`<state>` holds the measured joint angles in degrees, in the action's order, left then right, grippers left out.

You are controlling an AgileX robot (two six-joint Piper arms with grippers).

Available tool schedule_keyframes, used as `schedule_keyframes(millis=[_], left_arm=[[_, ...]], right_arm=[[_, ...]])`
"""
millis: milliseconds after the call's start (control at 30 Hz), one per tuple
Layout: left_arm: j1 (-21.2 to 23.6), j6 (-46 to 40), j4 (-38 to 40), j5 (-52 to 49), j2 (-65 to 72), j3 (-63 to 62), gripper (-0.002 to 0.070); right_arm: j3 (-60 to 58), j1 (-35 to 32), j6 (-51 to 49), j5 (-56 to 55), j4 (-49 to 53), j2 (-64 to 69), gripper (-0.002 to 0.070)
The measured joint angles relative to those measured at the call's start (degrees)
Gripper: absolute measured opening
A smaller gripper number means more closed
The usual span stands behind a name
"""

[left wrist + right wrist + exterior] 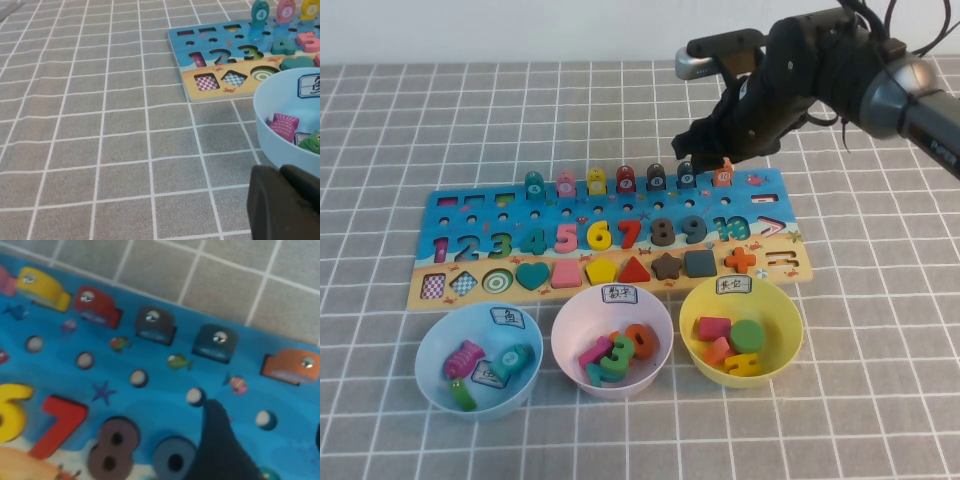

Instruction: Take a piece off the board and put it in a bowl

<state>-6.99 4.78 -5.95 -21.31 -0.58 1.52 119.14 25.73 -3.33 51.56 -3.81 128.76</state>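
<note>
The orange fish-like piece (723,172) (292,366) stands at the right end of the top row on the long blue board (620,208) (165,405). My right gripper (708,160) (265,417) hovers open just over that end of the row. The piece lies a little beyond its fingertips and nothing is between them. The pale blue bowl (428,352) (272,107) sits in front of the board's left end and holds a few fish pieces. My left gripper (282,200) rests shut, low over the cloth beside this bowl, and is out of the high view.
A pink bowl (564,322) with numerals and a yellow bowl (790,330) with shapes stand to the right of the blue one. Several other fish pieces (595,181) line the board's top row. The grey checked cloth (100,125) stretches out to the board's left.
</note>
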Motion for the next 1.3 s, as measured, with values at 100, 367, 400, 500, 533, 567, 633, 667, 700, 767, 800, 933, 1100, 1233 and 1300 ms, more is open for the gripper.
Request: schedule_keyframes(millis=[100, 367, 400, 500, 533, 567, 633, 667, 700, 767, 800, 933, 1100, 1233, 1300], left_arm=[[0.0, 0.0, 0.0, 0.0, 0.0, 0.0, -0.0001], [0.0, 0.0, 0.0, 0.0, 0.0, 0.0, -0.0001], [0.0, 0.0, 0.0, 0.0, 0.0, 0.0, -0.0001], [0.0, 0.0, 0.0, 0.0, 0.0, 0.0, -0.0001], [0.0, 0.0, 0.0, 0.0, 0.0, 0.0, -0.0001], [0.0, 0.0, 0.0, 0.0, 0.0, 0.0, -0.0001], [0.0, 0.0, 0.0, 0.0, 0.0, 0.0, -0.0001], [0.0, 0.0, 0.0, 0.0, 0.0, 0.0, -0.0001], [0.0, 0.0, 0.0, 0.0, 0.0, 0.0, -0.0001], [0.0, 0.0, 0.0, 0.0, 0.0, 0.0, -0.0001], [0.0, 0.0, 0.0, 0.0, 0.0, 0.0, -0.0001], [0.0, 0.0, 0.0, 0.0, 0.0, 0.0, -0.0001], [0.0, 0.0, 0.0, 0.0, 0.0, 0.0, -0.0001], [0.0, 0.0, 0.0, 0.0, 0.0, 0.0, -0.0001], [0.0, 0.0, 0.0, 0.0, 0.0, 0.0, -0.0001]], right_arm=[[0.94, -0.57, -0.38, 0.0, 0.55, 1.25, 0.0368], [1.58, -1.35, -1.37, -2.1, 1.5, 3.0, 0.0368], [1.58, -1.35, -1.37, -2.76, 1.5, 3.0, 0.0368], [1.71, -1.35, -1.37, -4.46, 1.5, 3.34, 0.0368], [1.81, -1.35, -1.37, -4.97, 1.5, 3.64, 0.0368], [1.94, -1.35, -1.37, -5.16, 1.5, 3.93, 0.0368], [1.94, -1.35, -1.37, -5.3, 1.6, 4.65, 0.0368], [1.94, -1.35, -1.37, -5.4, 1.59, 4.88, 0.0368], [1.94, -1.45, -1.37, -5.44, 1.59, 5.15, 0.0368], [1.94, -1.53, -1.37, -5.44, 1.59, 5.59, 0.0368], [1.94, -1.62, -1.37, -5.53, 1.71, 5.72, 0.0368], [1.94, -1.87, -1.37, -5.84, 2.61, 5.97, 0.0368], [1.94, -1.88, -1.37, -7.41, 2.84, 5.97, 0.0368], [1.94, -1.88, -1.37, -7.92, 2.96, 5.97, 0.0368], [1.94, -1.88, -1.37, -8.03, 3.08, 5.97, 0.0368]])
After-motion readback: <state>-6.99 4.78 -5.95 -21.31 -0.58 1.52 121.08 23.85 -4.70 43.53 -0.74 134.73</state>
